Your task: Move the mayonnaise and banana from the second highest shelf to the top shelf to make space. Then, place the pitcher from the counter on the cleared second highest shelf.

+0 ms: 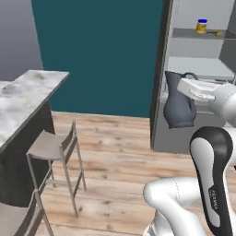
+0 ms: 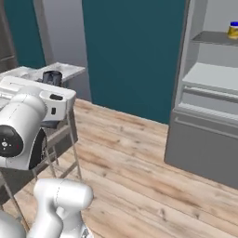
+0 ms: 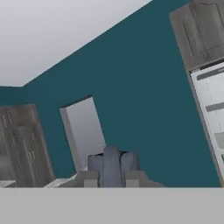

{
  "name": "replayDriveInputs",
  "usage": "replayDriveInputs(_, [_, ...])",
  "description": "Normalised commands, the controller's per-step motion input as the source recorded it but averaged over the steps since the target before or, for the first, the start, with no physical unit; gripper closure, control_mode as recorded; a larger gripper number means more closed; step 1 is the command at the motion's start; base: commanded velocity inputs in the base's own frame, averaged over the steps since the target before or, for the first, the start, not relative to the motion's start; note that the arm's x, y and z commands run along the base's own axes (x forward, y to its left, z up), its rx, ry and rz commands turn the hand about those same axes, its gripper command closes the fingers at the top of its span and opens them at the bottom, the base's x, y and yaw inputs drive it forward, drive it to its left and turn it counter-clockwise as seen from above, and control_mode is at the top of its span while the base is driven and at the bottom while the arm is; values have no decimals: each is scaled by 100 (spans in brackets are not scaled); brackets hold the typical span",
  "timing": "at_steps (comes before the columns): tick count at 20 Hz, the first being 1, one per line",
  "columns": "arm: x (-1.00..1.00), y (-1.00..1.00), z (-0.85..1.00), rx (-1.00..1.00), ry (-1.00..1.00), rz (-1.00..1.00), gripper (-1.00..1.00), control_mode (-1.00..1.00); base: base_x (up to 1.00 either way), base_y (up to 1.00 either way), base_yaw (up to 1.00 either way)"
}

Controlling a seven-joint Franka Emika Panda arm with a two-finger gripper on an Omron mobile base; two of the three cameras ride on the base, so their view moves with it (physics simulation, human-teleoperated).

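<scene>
The dark slate-grey pitcher with a bulbous belly and looped handle (image 1: 179,102) hangs in the air in front of the open grey fridge, off the floor and level with the fridge's lower part. The white arm's two-finger gripper (image 3: 111,177) is clenched on its handle (image 3: 111,165), which shows between the two dark fingertips in the hand view. In the right base view the pitcher's dark rim (image 2: 52,77) shows just behind the white hand.

Inside the fridge, the small squat jar with a blue lid and yellow label (image 1: 201,26) and the small yellow banana (image 1: 213,32) lie side by side on the thin dark grey top shelf board (image 1: 191,33). The pale whitish shelf board below it (image 1: 196,66) is bare.

To the left stands the white-and-grey marbled stone counter on a dark base (image 1: 25,94), with two grey metal stools (image 1: 53,154) beside it on the wooden plank floor (image 1: 117,152). A teal wall (image 1: 97,50) runs behind, between counter and fridge.
</scene>
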Motion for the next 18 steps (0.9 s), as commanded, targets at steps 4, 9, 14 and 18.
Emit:
replayDriveInputs(4, [0,0,0,0,0,0,100,100,49,-23,-67])
replayDriveInputs(9, [0,0,0,0,0,0,100,100,73,-1,-57])
replayDriveInputs(14, [0,0,0,0,0,0,100,100,87,0,-45])
replayDriveInputs(18, [0,0,0,0,0,0,100,100,93,0,-32])
